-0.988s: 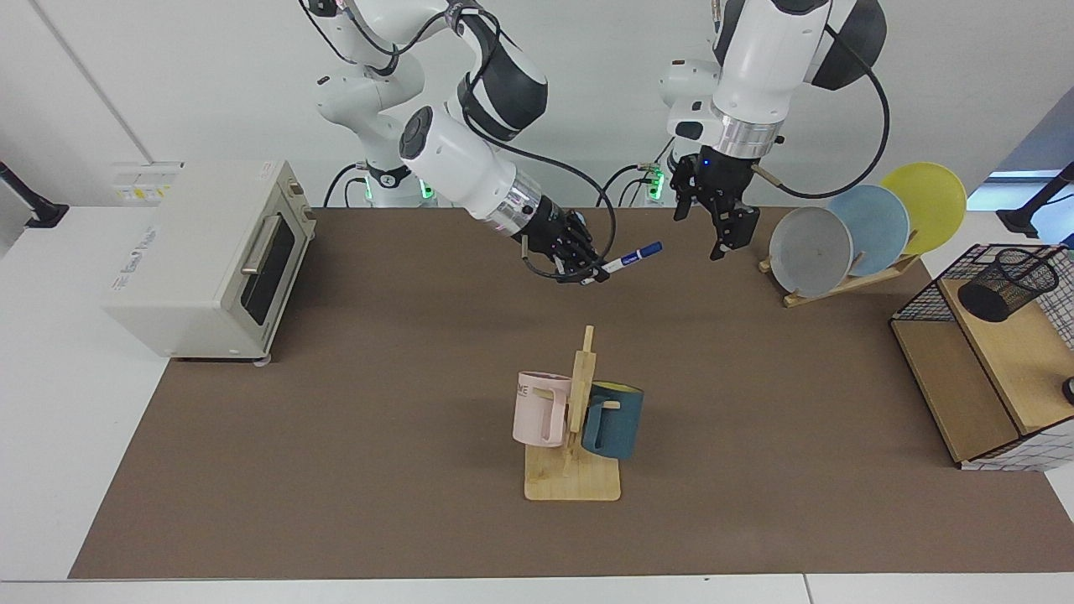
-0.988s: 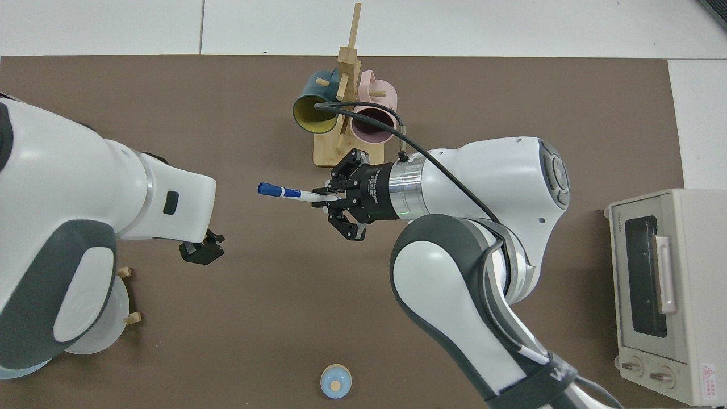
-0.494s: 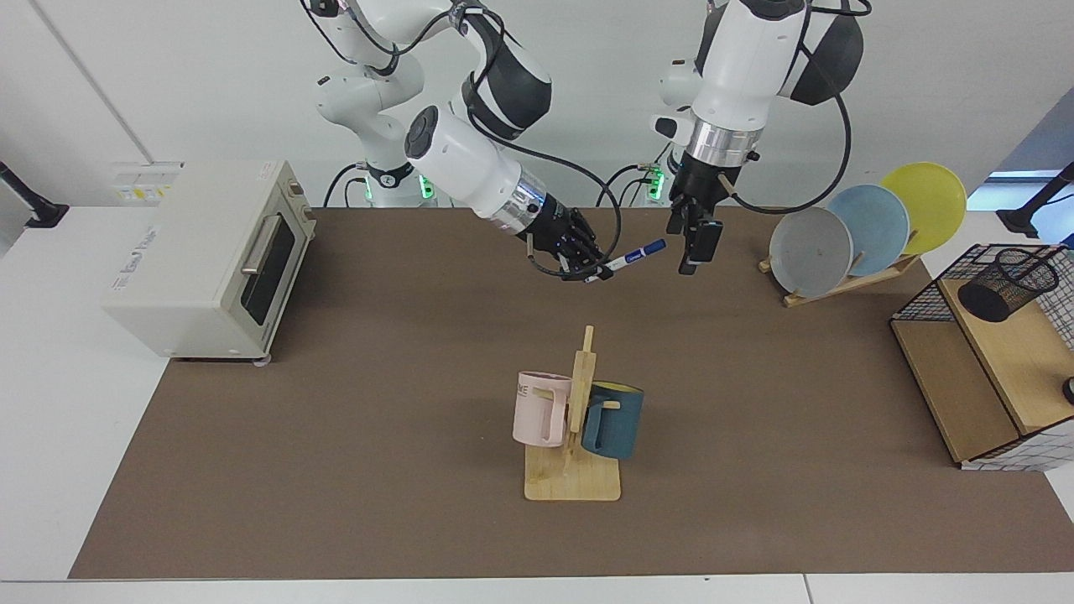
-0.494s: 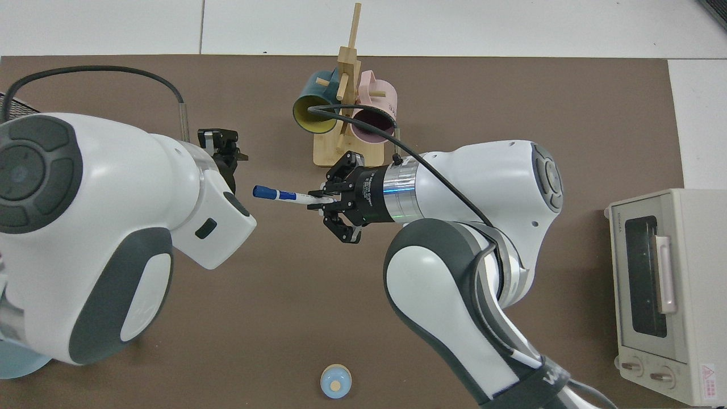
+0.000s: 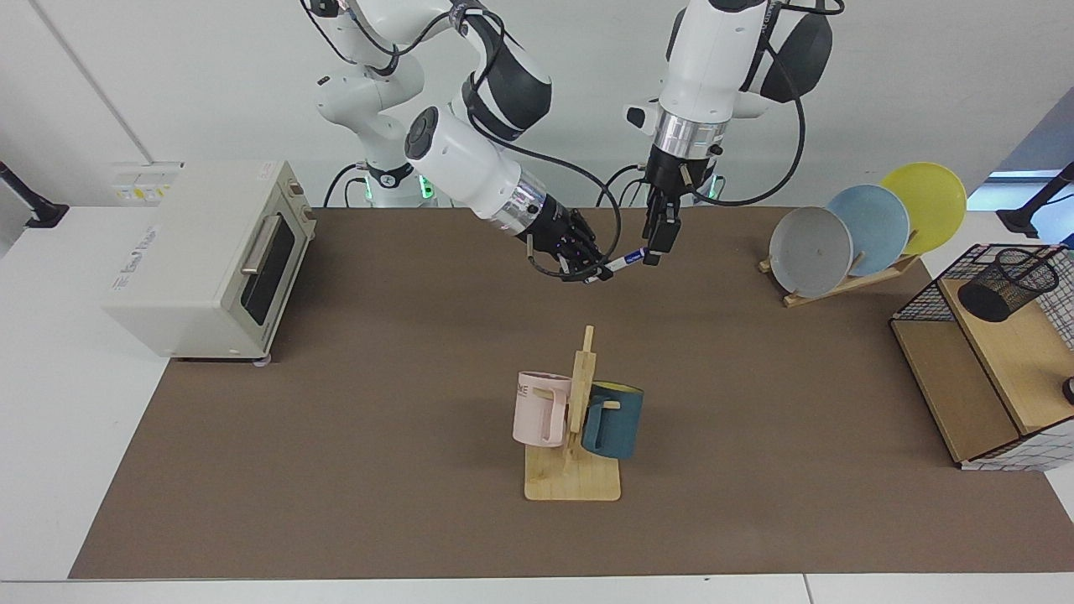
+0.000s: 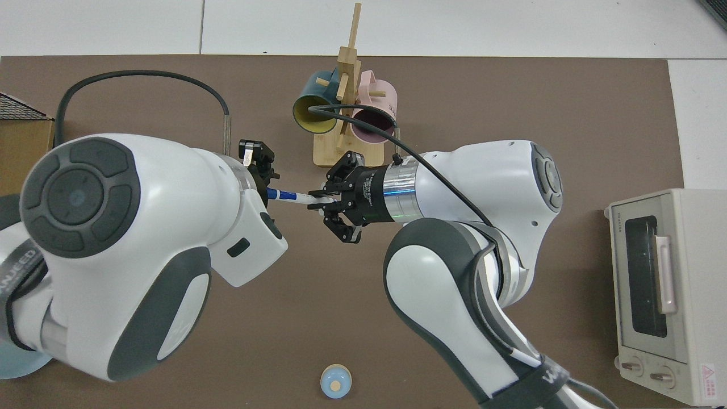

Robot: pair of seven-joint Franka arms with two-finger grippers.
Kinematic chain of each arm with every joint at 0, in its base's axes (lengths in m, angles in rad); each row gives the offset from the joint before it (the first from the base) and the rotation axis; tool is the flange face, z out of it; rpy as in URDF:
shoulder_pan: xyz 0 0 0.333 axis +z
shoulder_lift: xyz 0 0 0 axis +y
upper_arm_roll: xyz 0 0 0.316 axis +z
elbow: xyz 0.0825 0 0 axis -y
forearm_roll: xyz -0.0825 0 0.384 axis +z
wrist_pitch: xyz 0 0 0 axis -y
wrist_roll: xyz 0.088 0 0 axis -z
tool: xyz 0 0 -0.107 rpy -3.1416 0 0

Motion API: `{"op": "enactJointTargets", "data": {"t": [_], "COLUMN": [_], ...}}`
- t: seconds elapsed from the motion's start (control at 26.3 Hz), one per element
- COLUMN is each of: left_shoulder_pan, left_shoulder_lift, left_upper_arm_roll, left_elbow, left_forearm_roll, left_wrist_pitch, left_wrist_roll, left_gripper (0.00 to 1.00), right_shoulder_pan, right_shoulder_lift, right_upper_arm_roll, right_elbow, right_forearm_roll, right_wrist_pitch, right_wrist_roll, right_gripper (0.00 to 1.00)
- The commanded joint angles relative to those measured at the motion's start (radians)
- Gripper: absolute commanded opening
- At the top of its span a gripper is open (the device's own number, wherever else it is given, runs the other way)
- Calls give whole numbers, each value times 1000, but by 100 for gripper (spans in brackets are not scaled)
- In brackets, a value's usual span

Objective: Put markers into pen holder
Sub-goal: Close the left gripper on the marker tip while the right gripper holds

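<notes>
The marker (image 5: 623, 262) (image 6: 295, 196), white with a blue cap, is held level in the air above the back of the mat. My right gripper (image 5: 597, 273) (image 6: 321, 200) is shut on its white end. My left gripper (image 5: 654, 252) (image 6: 266, 184) hangs straight down at the blue cap end, open, with the cap at its fingertips; the left arm hides the cap's tip in the top view. The pen holder (image 5: 1004, 285), a black mesh cup, stands upright on the wooden shelf rack (image 5: 982, 369) far off at the table's side.
A wooden stand (image 5: 572, 478) with a pink mug (image 5: 541, 408) and a teal mug (image 5: 612, 419) sits mid-mat. A toaster oven (image 5: 210, 252) stands at one end, a plate rack (image 5: 864, 226) near the shelf. A small blue round object (image 6: 335, 381) lies by the arm bases.
The left arm has swung in from beside the plates and turned its gripper down onto the marker's cap end. The right gripper has held the marker almost still.
</notes>
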Motion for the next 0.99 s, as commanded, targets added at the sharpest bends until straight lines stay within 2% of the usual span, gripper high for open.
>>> {"op": "enactJointTargets", "data": {"t": [0.0, 0.08, 0.8, 0.84, 0.87, 0.95], "left_shoulder_pan": [-9, -9, -7, -6, -4, -1], "left_shoulder_lift": [0, 0, 1, 1, 1, 1], "left_upper_arm_roll": [1, 1, 0, 0, 0, 1], "left_elbow": [-2, -2, 7, 7, 7, 7], "left_forearm_roll": [12, 12, 38, 38, 38, 38], "left_wrist_pitch": [35, 37, 34, 34, 32, 28], "left_wrist_roll": [35, 37, 37, 37, 37, 37], "left_gripper": [10, 0, 0, 0, 0, 0], "right_shoulder_pan": [8, 8, 6, 6, 8, 9], "right_shoulder_lift": [8, 8, 6, 6, 6, 6], "right_upper_arm_roll": [-4, -4, -4, -4, -4, -5], "right_elbow": [8, 6, 3, 3, 3, 4], "right_forearm_roll": [24, 22, 19, 16, 6, 2], "right_wrist_pitch": [26, 26, 24, 26, 26, 26], "right_wrist_roll": [11, 9, 8, 8, 6, 3], "right_gripper": [0, 0, 0, 41, 99, 100]}}
